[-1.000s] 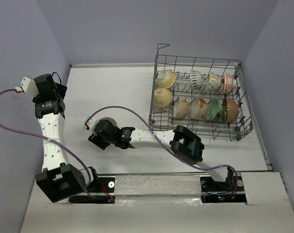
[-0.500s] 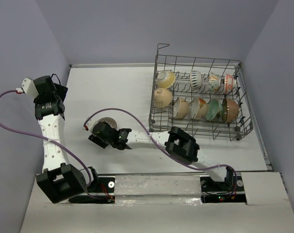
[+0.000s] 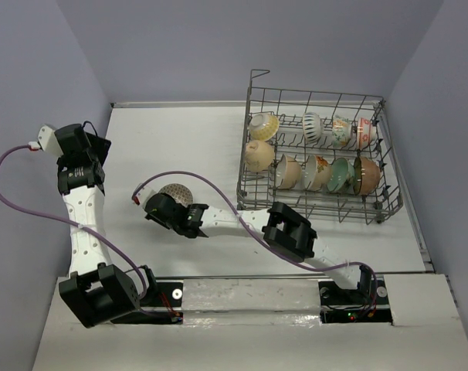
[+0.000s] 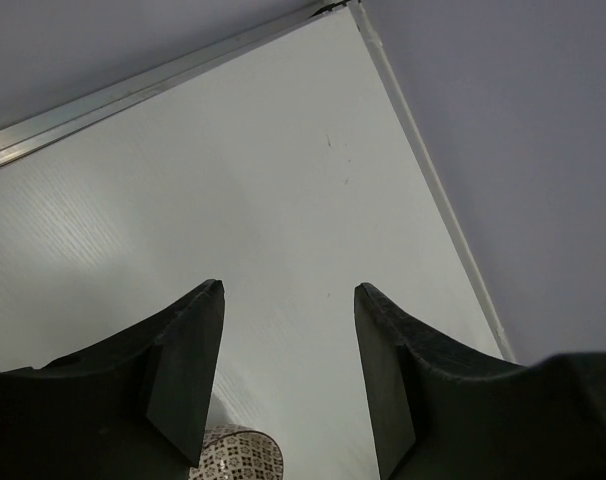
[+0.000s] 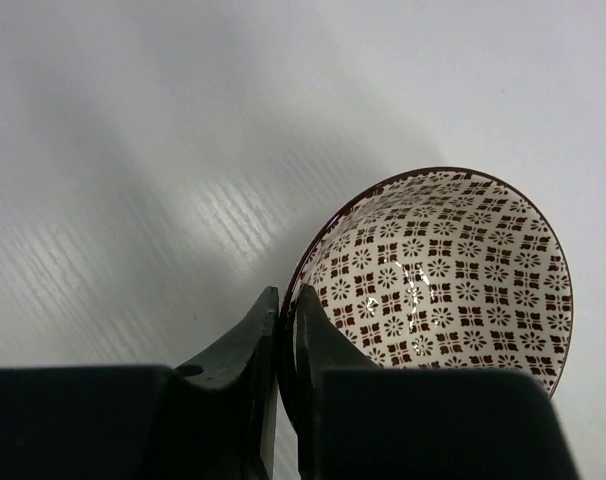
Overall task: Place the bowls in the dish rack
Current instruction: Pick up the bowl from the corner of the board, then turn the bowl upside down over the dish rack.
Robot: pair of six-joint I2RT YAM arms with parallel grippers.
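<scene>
Item: brown-patterned white ceramic bowl (image 5: 443,270), small and round, with a dark rim and a grid of little flower motifs inside.
Item position: at the tips of the right fingers (image 5: 261,335), with its near rim running in between them. Its open face is tipped toward the wrist camera. Whether its base touches the surface below cannot be told.
Right fingers: black, clamped on the bowl's rim, one against the outer wall and one against the patterned inside.
Left fingers (image 4: 198,350): black, spread wide with nothing between them and only bare surface beyond the tips. A sliver of the patterned bowl shows behind and below them in the wrist view.
Container: large grey metal wire dish rack (image 3: 319,94), rectangular with tall sides. It stands well apart from the right fingers, off behind their wrist, and farther still from the left fingers.
Container contents: racked ceramic bowls (image 3: 317,171) standing on edge between the tines in two rows, among them a teal bowl (image 3: 340,175) with a brown bowl (image 3: 367,176) just beside it.
Support: white worktop (image 3: 188,143), which carries the rack.
Fittings: purple cable (image 3: 218,189) looping from the right wrist back along the arm.
</scene>
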